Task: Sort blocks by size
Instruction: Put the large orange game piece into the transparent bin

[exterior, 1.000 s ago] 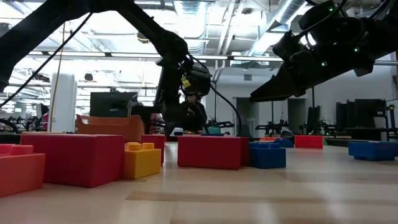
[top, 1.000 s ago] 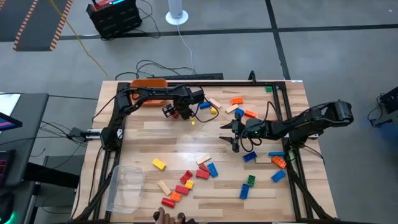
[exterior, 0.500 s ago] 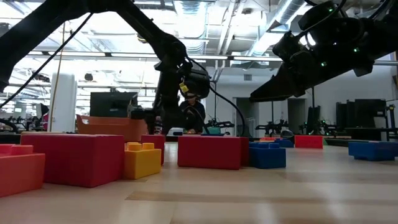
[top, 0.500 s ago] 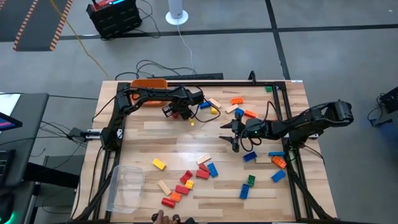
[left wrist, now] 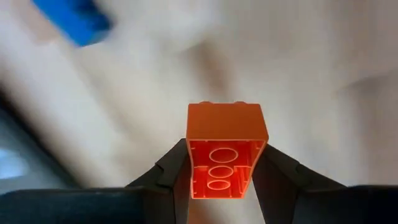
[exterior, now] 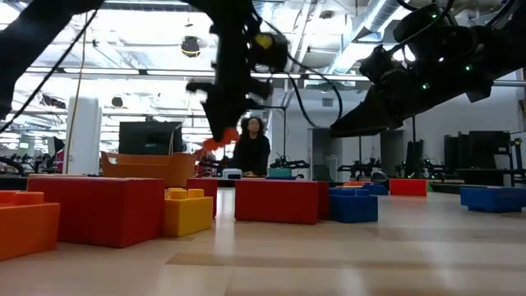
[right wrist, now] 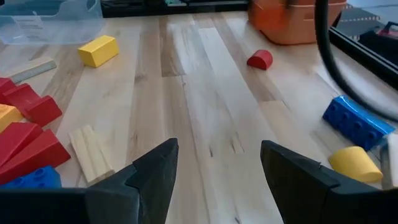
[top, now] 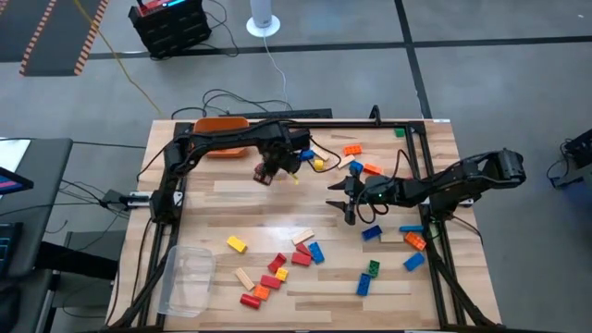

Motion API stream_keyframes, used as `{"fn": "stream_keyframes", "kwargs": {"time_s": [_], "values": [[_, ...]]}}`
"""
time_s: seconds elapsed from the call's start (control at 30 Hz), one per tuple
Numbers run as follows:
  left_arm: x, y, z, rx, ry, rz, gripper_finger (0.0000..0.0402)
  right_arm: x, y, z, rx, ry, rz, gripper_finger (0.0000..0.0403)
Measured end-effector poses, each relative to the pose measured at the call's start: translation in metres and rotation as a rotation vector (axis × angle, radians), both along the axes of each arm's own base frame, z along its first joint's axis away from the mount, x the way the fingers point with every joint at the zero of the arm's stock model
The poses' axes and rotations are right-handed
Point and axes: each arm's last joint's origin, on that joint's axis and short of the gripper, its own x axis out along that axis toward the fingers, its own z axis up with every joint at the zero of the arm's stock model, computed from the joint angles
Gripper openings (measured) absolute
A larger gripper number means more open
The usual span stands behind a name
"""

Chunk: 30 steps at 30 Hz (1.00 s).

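the left gripper (left wrist: 219, 167) is clamped on an orange plastic brick (left wrist: 225, 148), its two dark fingers (left wrist: 173, 171) pressed against the brick's sides with the hollow underside facing the wrist camera; in the high view this gripper (top: 268, 172) hangs above the wooden desk (top: 250, 208) near its far edge, close to the orange bin (top: 220, 125) at the far left corner, and the low view shows the brick (exterior: 210, 145) lifted clear of the surface. the right gripper (top: 346, 197) hovers over the middle of the desk with its fingers (right wrist: 155, 171) spread wide and nothing between them. the other plastic toy blocks (top: 277, 266) lie scattered: a cluster of red, orange, yellow, blue and tan pieces toward the near edge, a few blue, green and orange ones near the right edge, and several more by the far edge. a clear plastic tub (top: 188, 277) sits at the near left corner. a person (exterior: 251, 148) stands in the room beyond the desk.
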Motion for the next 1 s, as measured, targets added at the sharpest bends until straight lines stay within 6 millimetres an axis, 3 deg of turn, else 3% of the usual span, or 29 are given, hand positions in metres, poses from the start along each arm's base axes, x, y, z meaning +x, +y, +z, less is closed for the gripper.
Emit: {"fn": "stream_keyframes", "kwargs": {"time_s": [0.17,0.4,0.8,1.0], "values": [[-0.023,-0.030,0.027,-0.157,-0.011,0.262,0.0127,0.000,0.005,0.000,-0.021,-0.001,0.027,0.0260],[-0.054,-0.092,0.042,-0.283,0.020,0.500,0.0127,0.000,0.007,-0.001,-0.022,0.015,0.038,0.0260],[-0.102,-0.217,0.031,-0.369,0.113,0.683,0.0127,-0.001,0.006,-0.002,-0.029,0.031,0.007,0.0260],[-0.121,-0.252,0.013,-0.339,0.186,0.728,0.0134,-0.001,0.004,-0.002,-0.013,0.027,-0.010,0.0260]]}}
